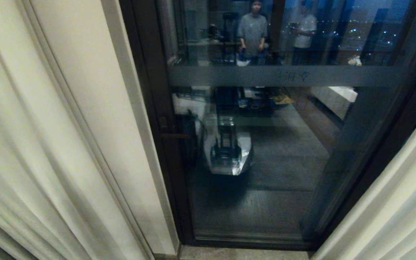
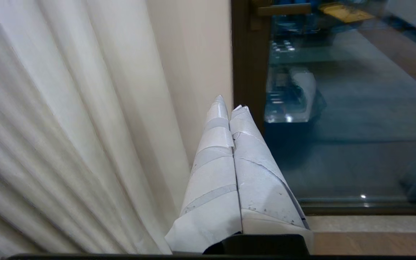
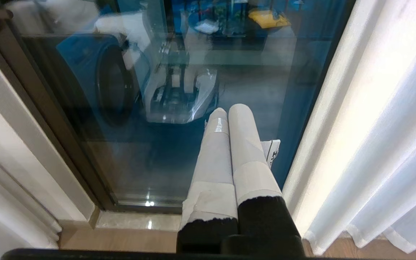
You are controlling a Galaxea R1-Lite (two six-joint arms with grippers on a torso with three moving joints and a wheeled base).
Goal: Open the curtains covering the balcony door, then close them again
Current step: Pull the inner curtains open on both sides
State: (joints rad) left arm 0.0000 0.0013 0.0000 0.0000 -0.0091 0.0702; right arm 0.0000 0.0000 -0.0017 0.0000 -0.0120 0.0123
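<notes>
You have the curtains (image 1: 31, 144) parted off the door (image 1: 265, 144), so closing remains; left gripper (image 2: 229, 106) and right gripper (image 3: 229, 108) are pinched shut, empty.

Cream wall strip (image 1: 96, 108) runs floor to top, betw fabric on one side & dark frame on other. Pale stone sill (image 1: 244, 254) along bottom, wood floor (image 3: 121, 240) just inside it. Reflected in glass: two people (image 1: 252, 30) standing side by side at back, grey tee & white tee; yellow item (image 1: 283, 98) on floor nr dark furniture; city lights (image 1: 367, 34) upper rt
</notes>
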